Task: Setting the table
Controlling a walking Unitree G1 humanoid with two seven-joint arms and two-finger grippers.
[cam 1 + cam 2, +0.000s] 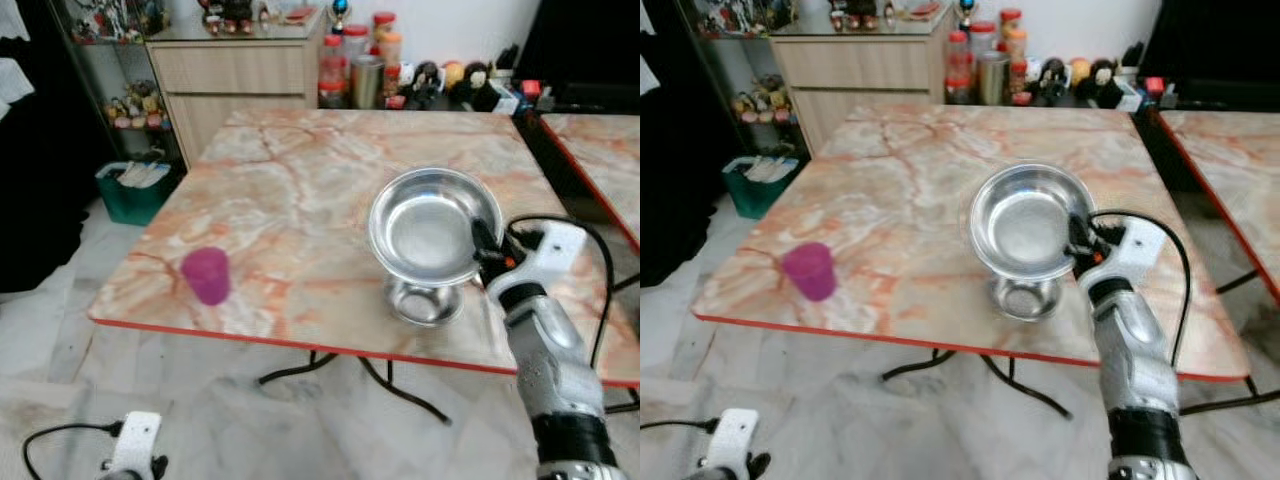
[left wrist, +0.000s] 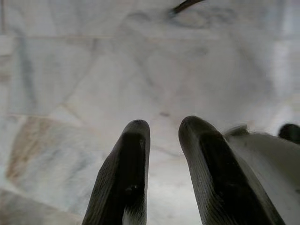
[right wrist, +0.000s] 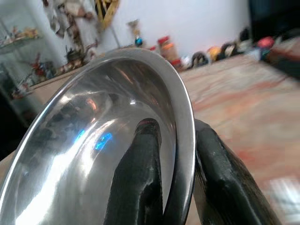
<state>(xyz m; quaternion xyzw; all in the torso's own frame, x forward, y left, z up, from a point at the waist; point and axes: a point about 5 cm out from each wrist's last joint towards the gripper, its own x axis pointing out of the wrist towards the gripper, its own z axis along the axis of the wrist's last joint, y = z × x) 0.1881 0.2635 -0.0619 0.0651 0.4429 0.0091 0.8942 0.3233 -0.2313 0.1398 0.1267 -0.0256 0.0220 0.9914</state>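
My left claw (image 2: 161, 140) hangs low over the pale marble floor (image 2: 84, 70), below the near edge of the surface; its two black fingers (image 2: 124, 178) stand slightly apart with nothing between them. In the head views that wrist shows at the near left corner, white housing with a black cable.

My right claw (image 1: 487, 252) reaches forward over the near right part of the marble-patterned surface (image 1: 290, 190). It is closed on the rim of a steel bowl (image 1: 427, 228): in the right wrist view one finger (image 3: 140, 173) lies inside the bowl, the other outside, with the rim pinched between them. The bowl is tilted, its open side facing toward me and up. It is held above the surface, not resting on it; directly beneath it a small shiny steel item (image 1: 424, 300) sits on the surface. I cannot tell whether the bowl touches it.

A purple cup (image 1: 207, 275) stands upright near the left front corner of the surface, well apart from the bowl. The surface has a red edge band along its near side and black metal legs under it.

Farther back: a green bin (image 1: 135, 190) with papers on the floor beside the left of the surface, then a wooden cabinet (image 1: 235, 75). Jars and bottles (image 1: 355, 65) and small figures line the far wall. A second marble surface (image 1: 600, 160) stands to the right.
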